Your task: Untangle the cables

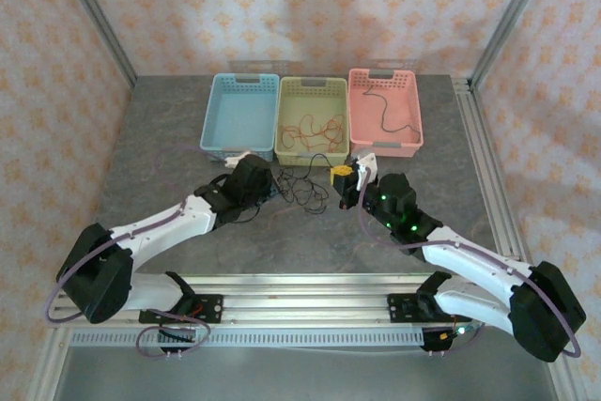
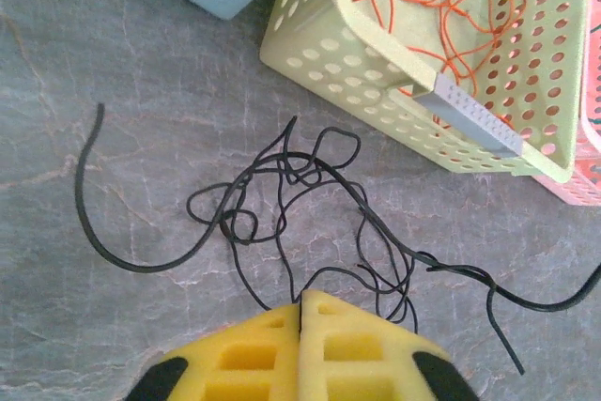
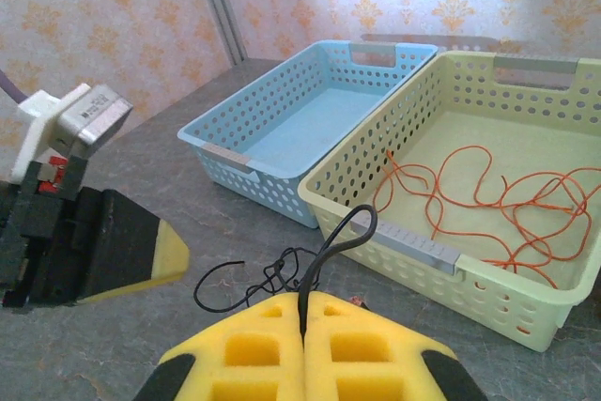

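Observation:
A tangle of thin black cables (image 1: pixel 302 185) lies on the grey table in front of the baskets, and it spreads across the left wrist view (image 2: pixel 300 204). My left gripper (image 2: pixel 302 300) is shut, with nothing pinched at the tip of its yellow pads. My right gripper (image 3: pixel 302 302) is shut on a thicker black cable that loops up out of its pads (image 3: pixel 343 232). In the top view both grippers flank the tangle, left (image 1: pixel 268 180) and right (image 1: pixel 346 176). An orange-red cable (image 1: pixel 313 129) lies loose inside the yellow-green basket (image 3: pixel 413 251).
Three baskets stand in a row at the back: blue (image 1: pixel 239 115), yellow-green (image 1: pixel 313 82) and pink (image 1: pixel 385 77), the pink one holding a black cable (image 1: pixel 390 110). The left arm's yellow finger pad (image 3: pixel 160 255) shows close by in the right wrist view.

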Action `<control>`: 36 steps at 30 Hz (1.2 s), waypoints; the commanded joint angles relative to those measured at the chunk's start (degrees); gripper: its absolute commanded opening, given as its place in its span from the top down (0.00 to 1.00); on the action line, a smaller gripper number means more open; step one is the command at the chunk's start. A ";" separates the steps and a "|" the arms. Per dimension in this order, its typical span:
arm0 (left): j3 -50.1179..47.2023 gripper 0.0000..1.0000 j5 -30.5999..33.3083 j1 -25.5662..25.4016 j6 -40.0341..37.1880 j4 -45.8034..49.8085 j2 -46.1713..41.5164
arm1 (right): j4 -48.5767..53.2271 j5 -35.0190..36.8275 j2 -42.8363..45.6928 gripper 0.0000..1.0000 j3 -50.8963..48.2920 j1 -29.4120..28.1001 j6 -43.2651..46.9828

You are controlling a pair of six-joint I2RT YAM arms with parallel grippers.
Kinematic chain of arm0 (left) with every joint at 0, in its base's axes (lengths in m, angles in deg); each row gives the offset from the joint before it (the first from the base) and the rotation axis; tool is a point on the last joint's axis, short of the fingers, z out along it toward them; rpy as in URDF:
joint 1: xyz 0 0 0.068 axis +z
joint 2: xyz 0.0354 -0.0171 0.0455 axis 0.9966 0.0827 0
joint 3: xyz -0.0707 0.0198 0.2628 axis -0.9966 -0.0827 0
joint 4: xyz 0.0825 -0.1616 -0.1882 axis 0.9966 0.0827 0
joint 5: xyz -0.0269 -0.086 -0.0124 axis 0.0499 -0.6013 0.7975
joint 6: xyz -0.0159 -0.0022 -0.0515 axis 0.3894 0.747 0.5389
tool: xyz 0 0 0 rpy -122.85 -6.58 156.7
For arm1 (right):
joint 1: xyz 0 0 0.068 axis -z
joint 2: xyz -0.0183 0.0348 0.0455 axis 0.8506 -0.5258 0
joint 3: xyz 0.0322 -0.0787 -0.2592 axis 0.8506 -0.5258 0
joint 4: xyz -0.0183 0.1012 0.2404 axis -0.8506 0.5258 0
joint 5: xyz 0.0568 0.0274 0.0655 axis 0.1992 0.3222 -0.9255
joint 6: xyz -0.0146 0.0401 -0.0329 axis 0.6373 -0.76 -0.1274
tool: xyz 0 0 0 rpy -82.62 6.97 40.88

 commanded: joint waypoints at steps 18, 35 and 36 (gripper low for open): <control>9.79 0.43 -8.42 2.94 6.28 -9.11 18.80 | -3.12 -1.08 -2.12 1.00 -0.09 -0.42 0.63; 11.14 0.97 -5.67 3.55 3.32 -6.62 20.08 | -2.46 -0.55 -1.59 1.00 -0.06 -0.41 0.77; 10.93 1.00 -5.39 3.57 2.96 -6.24 19.56 | -2.50 -0.52 -1.59 1.00 -0.07 -0.41 0.77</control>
